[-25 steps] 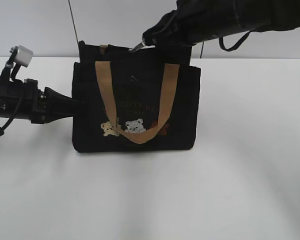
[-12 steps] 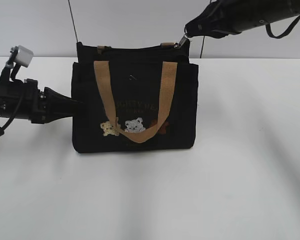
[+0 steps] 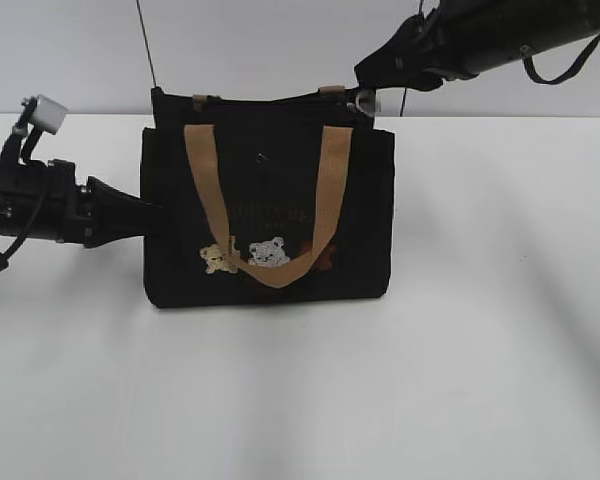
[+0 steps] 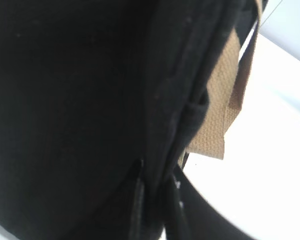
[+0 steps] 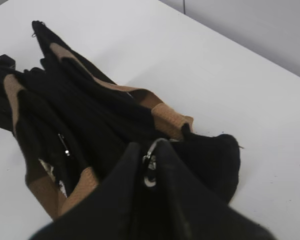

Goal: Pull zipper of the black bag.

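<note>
Now my right gripper (image 3: 365,97) releases the zipper (image 5: 150,170) at the black bag's (image 3: 270,215) top right corner; the track runs leftward. My left gripper (image 4: 155,200) seemingly clamps the bag's left side.

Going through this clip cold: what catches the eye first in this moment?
The black bag stands upright mid-table, its tan handle looping over small cartoon animal patches. The right gripper sits at the bag's top right corner, letting go of the zipper, whose silver pull shows between its fingers in the right wrist view. The left gripper pinches the bag's left side at mid-height.
</note>
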